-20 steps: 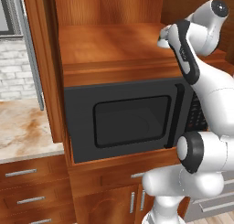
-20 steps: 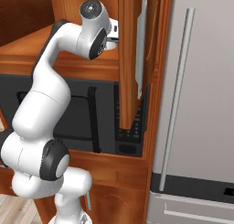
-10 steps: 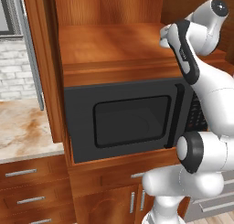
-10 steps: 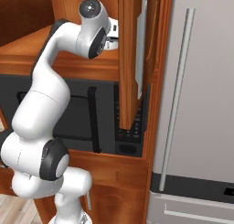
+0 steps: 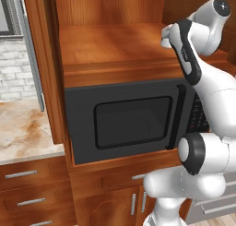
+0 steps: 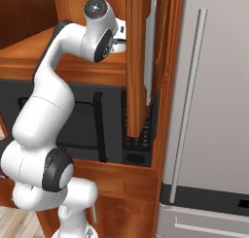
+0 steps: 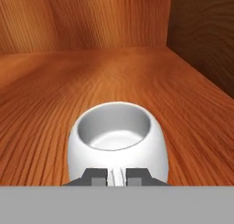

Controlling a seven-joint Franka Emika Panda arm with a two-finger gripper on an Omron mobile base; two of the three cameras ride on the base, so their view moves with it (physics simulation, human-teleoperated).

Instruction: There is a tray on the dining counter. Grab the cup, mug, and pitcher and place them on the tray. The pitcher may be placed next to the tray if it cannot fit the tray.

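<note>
- One small squat white mug (image 7: 117, 138) stands upright on wooden shelf (image 5: 115, 47) above black microwave (image 5: 131, 121), near shelf's right side wall.
- Hand view: the two dark fingertips (image 7: 96, 176) of the tool (image 7: 117, 177) are nearly closed, w/ a thin white part of the mug, prob. its handle, pinched between them.
- Mug's inside looks grey-white in hand view; it is empty.
- White robot arm (image 6: 53, 106) reaches up from the base into the shelf opening, wrist beside the upright wood panel (image 6: 138, 62).
- Grey fridge door w/ long handle (image 6: 187, 106) is at right of the cabinet.
- Beige marble table (image 5: 23, 133) w/ rust veins is at left of the microwave, over wood drawers (image 5: 27, 193).
</note>
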